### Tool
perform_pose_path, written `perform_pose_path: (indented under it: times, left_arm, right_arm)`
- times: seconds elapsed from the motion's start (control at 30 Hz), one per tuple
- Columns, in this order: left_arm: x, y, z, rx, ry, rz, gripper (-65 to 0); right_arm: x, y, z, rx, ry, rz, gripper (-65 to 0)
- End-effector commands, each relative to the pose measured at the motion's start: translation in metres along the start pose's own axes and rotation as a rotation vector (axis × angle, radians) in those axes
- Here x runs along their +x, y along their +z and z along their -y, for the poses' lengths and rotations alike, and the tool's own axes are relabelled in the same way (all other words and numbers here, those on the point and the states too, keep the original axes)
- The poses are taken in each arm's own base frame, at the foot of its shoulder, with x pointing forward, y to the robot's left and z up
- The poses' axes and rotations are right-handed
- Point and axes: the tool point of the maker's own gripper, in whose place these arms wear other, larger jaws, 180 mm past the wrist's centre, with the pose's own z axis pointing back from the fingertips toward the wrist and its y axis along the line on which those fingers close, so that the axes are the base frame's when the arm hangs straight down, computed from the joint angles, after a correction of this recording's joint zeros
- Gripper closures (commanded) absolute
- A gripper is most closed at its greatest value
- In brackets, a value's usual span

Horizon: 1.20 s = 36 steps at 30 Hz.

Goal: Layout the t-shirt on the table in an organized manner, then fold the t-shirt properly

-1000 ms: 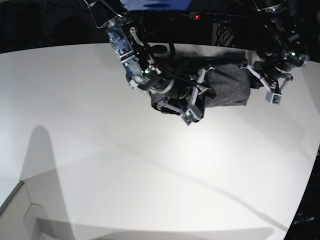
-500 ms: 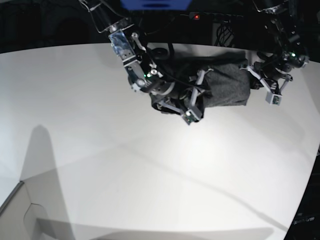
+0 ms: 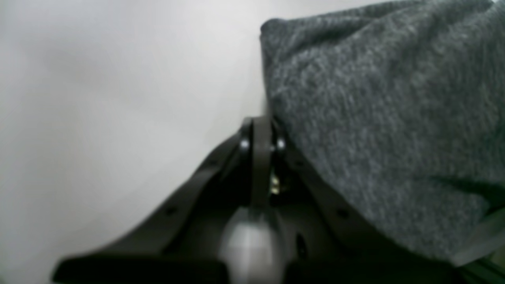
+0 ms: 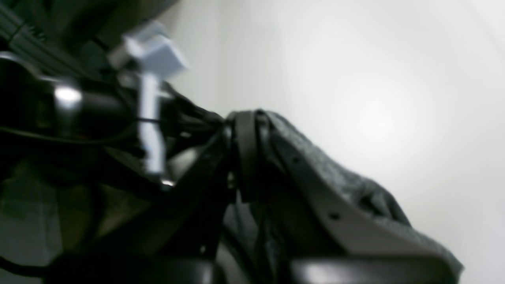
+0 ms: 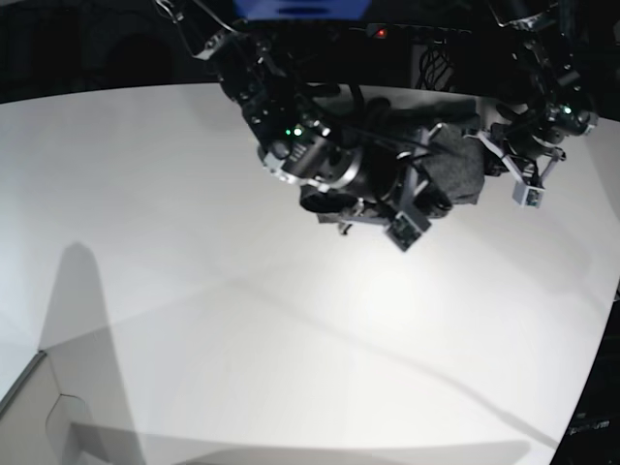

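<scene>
Grey knit t-shirt (image 5: 463, 167) sits bunched at the table's (image 5: 194, 291) one o'clock; right gripper (image 4: 246, 154) just pinched it (left gripper (image 3: 260, 138) also clamped), ready to spread.

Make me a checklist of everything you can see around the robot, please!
Surface: white table, bare and smooth, with soft shadows across it.
Job's things: dark grey t-shirt bunched at the far edge, not laid out flat.
Clutter: nothing seen.
Grippers: right gripper shut on the t-shirt, cloth draped over one finger; left gripper shut at the shirt's edge, and whether it pinches cloth cannot be told.
Cables: black cables loop along the right arm.
Surroundings: dark background behind the table, a small red light, a blue panel at the top.
</scene>
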Motion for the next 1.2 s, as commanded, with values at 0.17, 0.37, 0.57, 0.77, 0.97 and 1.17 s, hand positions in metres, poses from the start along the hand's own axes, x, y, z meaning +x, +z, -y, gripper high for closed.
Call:
perform_pose_path:
  times: [0.17, 0.37, 0.57, 0.77, 0.97, 1.17]
  left_arm:
    - [-0.001, 0.001, -0.003, 0.015, -0.013, -0.022, 0.0]
    - [-0.001, 0.001, -0.004, 0.018, -0.017, -0.023, 0.0]
    - [-0.002, 0.002, -0.005, 0.020, -0.019, -0.027, 0.0]
    - [-0.001, 0.004, -0.007, 0.025, -0.024, -0.023, 0.0]
    - [0.000, 0.004, -0.007, 0.023, -0.023, -0.021, 0.0]
    - [0.001, 0.004, -0.006, 0.023, -0.022, -0.019, 0.0]
  right_arm:
    - [0.045, 0.000, -0.058, 0.146, 0.079, 0.173, 0.0]
    - [0.045, -0.016, -0.064, 0.184, 0.145, 0.158, 0.0]
    - [0.056, -0.031, -0.050, 0.187, 0.164, 0.198, 0.0]
    - [0.062, -0.044, -0.029, 0.211, 0.040, 0.219, 0.0]
    - [0.055, -0.051, -0.037, 0.238, 0.044, 0.217, 0.0]
    - [0.051, -0.055, -0.044, 0.255, 0.041, 0.237, 0.0]
